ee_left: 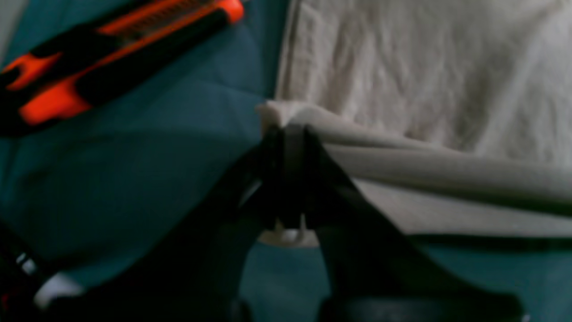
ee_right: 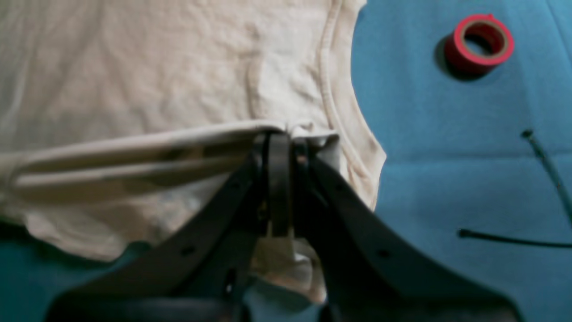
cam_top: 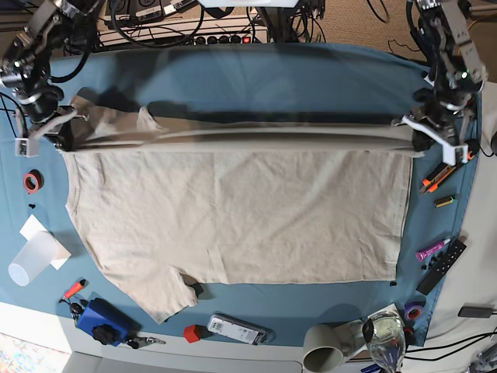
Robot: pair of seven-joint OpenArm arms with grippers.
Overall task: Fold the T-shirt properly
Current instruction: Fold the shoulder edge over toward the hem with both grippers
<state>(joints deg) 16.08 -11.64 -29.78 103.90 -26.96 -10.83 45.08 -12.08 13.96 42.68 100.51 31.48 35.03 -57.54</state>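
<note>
The beige T-shirt [cam_top: 233, 210] lies spread on the blue-teal table cloth [cam_top: 256, 78], with its far edge lifted into a taut fold that runs between the two grippers. On the base view's right, my left gripper [cam_top: 419, 134] is shut on the hem-side end of that fold. The left wrist view shows its tips [ee_left: 286, 134] pinching the T-shirt [ee_left: 424, 67] at a corner of the fold. On the base view's left, my right gripper [cam_top: 62, 132] is shut on the other end. In the right wrist view it [ee_right: 281, 136] grips the T-shirt [ee_right: 156, 67] beside the collar.
A red tape roll [ee_right: 480, 42] and thin black cables [ee_right: 545, 165] lie left of the shirt. An orange-black utility knife [ee_left: 111, 53], a remote [cam_top: 443, 266] and pens lie on the right. A plastic cup [cam_top: 35, 258], a blue device [cam_top: 101, 320] and a grey cup [cam_top: 326, 351] line the near edge.
</note>
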